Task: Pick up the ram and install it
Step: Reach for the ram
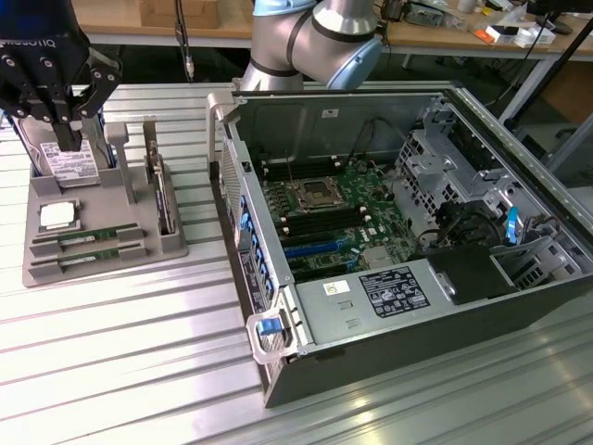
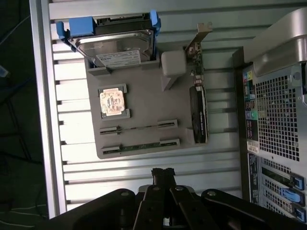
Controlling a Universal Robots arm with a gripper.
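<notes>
Two ram sticks lie edge-up in slots of a grey holder tray [image 1: 139, 243]: one ram stick [image 1: 88, 237] [image 2: 139, 128] and a second ram stick [image 1: 88, 259] [image 2: 139, 145] beside it. My gripper [image 1: 69, 139] [image 2: 164, 173] hangs well above the tray, shut and holding nothing. In the exterior view it is in front of the hard drive end of the tray. The open computer case [image 1: 445, 102] lies on the exterior view's right, and its motherboard has long black and blue memory slots [image 1: 315, 243].
The tray also holds a grey hard drive [image 1: 69, 165] [image 2: 115, 45], a square processor chip [image 1: 57, 216] [image 2: 113, 101] and an upright expansion card [image 1: 163, 197] [image 2: 199, 112]. The case wall [image 2: 276, 120] stands close beside the tray. Everything sits on a slatted metal table [image 1: 120, 352].
</notes>
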